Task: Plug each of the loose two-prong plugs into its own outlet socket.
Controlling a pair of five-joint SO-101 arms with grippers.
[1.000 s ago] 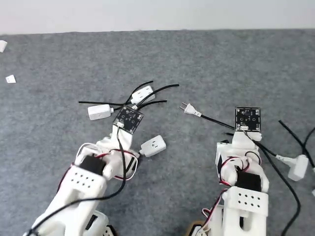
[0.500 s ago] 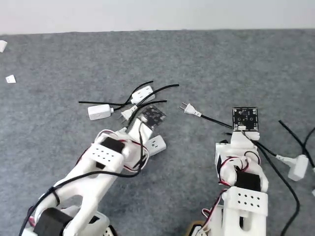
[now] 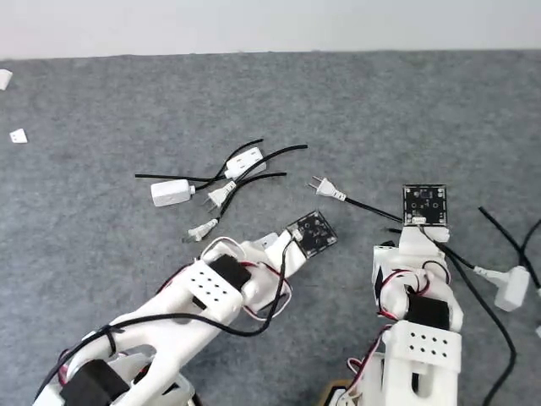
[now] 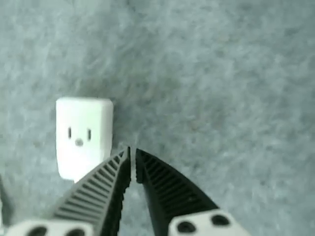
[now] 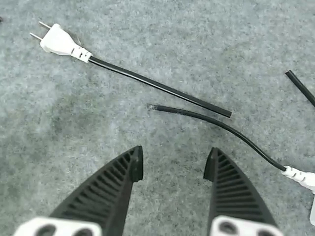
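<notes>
A white outlet socket (image 4: 83, 135) lies face up on the grey carpet. My left gripper (image 4: 132, 153) is shut with nothing in it, its tips right beside the socket's edge. In the high view the left arm (image 3: 211, 288) stretches towards the middle of the table. A white two-prong plug (image 5: 58, 39) on a black cord (image 5: 157, 86) lies ahead of my right gripper (image 5: 172, 164), which stands open over bare carpet. This plug (image 3: 325, 188) sits between the two arms. Two more loose plugs (image 3: 215, 196) (image 3: 201, 229) lie near the cord tangle.
Two white sockets (image 3: 172, 192) (image 3: 245, 161) sit among black cords at the back left. Another white socket (image 3: 513, 288) with cords lies at the right edge. A loose cord end (image 5: 197, 115) lies near the right gripper. Small white bits (image 3: 18, 135) lie far left.
The left arm has swung rightwards from the cord tangle to the loose socket in the middle, uncovering a plug. The right arm has barely moved.
</notes>
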